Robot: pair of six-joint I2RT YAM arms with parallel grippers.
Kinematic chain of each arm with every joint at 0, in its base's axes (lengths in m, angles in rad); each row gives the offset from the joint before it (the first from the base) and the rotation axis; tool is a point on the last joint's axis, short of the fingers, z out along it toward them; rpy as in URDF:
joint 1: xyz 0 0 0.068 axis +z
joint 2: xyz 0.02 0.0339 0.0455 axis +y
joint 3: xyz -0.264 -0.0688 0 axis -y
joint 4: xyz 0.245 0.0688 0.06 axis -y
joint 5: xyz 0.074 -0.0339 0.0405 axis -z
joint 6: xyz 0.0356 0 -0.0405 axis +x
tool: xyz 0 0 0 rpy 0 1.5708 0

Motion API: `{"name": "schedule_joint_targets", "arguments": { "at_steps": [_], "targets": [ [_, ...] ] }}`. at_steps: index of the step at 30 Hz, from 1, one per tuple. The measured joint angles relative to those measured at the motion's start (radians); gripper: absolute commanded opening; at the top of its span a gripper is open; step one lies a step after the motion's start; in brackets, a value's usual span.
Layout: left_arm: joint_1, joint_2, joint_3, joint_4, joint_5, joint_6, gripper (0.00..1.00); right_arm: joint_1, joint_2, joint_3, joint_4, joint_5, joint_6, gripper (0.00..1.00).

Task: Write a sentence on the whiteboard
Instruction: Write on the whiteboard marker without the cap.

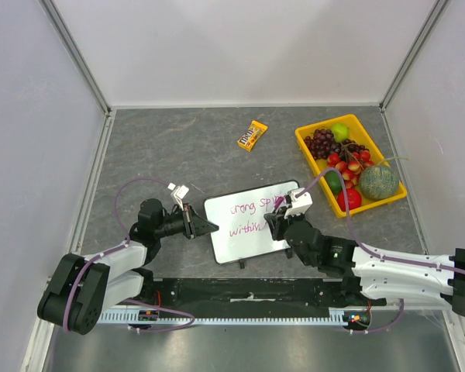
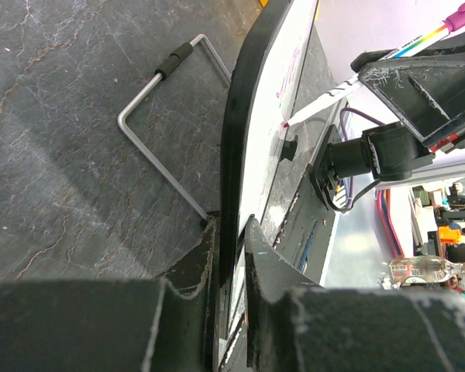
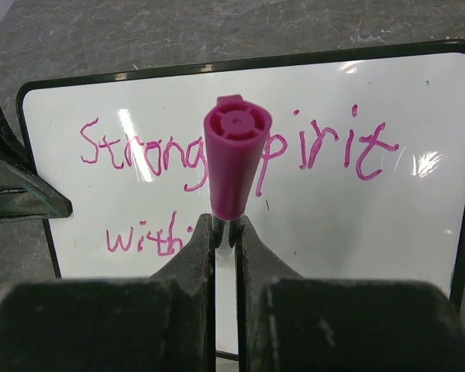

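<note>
The whiteboard (image 1: 252,240) lies in the middle of the table, tilted a little. Pink writing (image 1: 246,208) on it reads "Strong spirit" with "within" below; it also shows in the right wrist view (image 3: 139,151). My left gripper (image 1: 210,227) is shut on the board's left edge; in the left wrist view (image 2: 231,232) the jaws pinch the black rim (image 2: 239,124). My right gripper (image 1: 278,220) is shut on a pink marker (image 3: 235,163) over the board's right part. In the left wrist view the marker (image 2: 325,96) has its tip on the white surface.
A yellow tray (image 1: 304,146) of fruit stands at the back right. A candy packet (image 1: 253,135) lies behind the board. A bent wire stand (image 2: 151,147) sticks out behind the board's rim. Enclosure walls ring the table.
</note>
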Motion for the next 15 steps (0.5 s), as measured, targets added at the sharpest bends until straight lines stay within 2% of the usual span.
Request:
{"name": "schedule_joint_targets", "arguments": {
  "at_steps": [15],
  "targets": [
    [0.000, 0.000, 0.000, 0.000, 0.002, 0.000, 0.02, -0.006, -0.078, 0.000, -0.055, 0.016, -0.035, 0.00]
  ]
}}
